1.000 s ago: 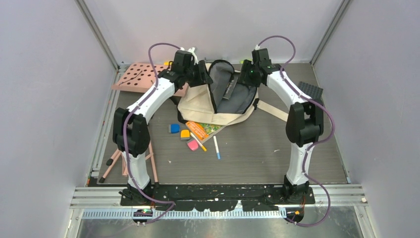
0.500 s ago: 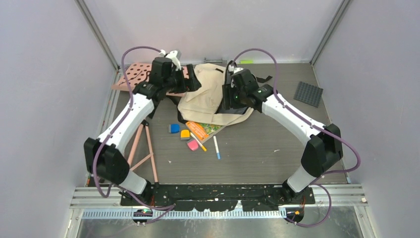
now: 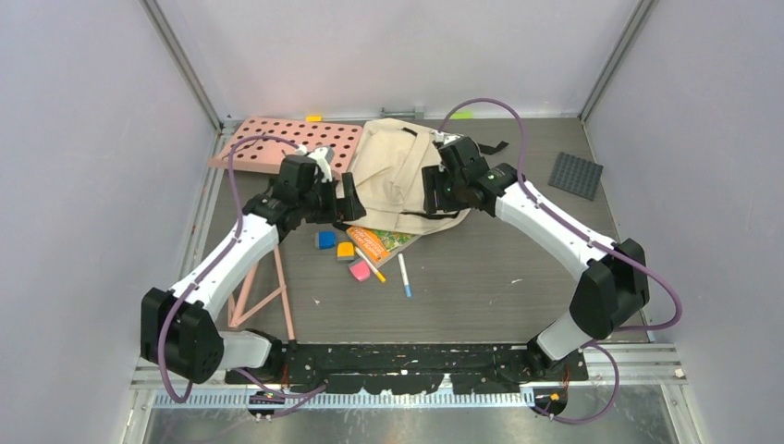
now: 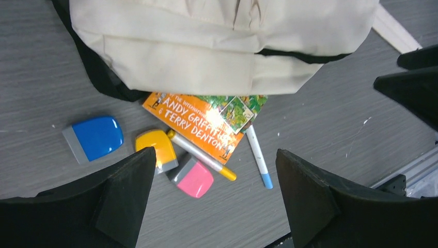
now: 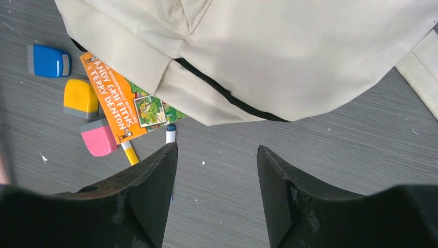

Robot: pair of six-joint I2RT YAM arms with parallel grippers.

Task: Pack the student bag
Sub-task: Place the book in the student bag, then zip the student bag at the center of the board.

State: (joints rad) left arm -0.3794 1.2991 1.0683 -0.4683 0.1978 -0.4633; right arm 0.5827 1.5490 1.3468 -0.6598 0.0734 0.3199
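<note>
A: What is seen at the left?
B: The left gripper (image 4: pixel 216 155) is held spread, empty, over an orange book (image 4: pixel 206 121), likely for picking.
A: And rightward?
B: The student bag (image 3: pixel 393 176) is slumped mid-table, far side, overlapping the book; the right gripper (image 5: pixel 217 150) is spread, empty, over its edge.

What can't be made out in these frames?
- Inside of the student bag: every view, its own fabric covers the opening.
- orange book: far part under the bag, all views.
- white pen: right wrist view, body behind the right gripper.
- Book's title: top view, too small.
</note>
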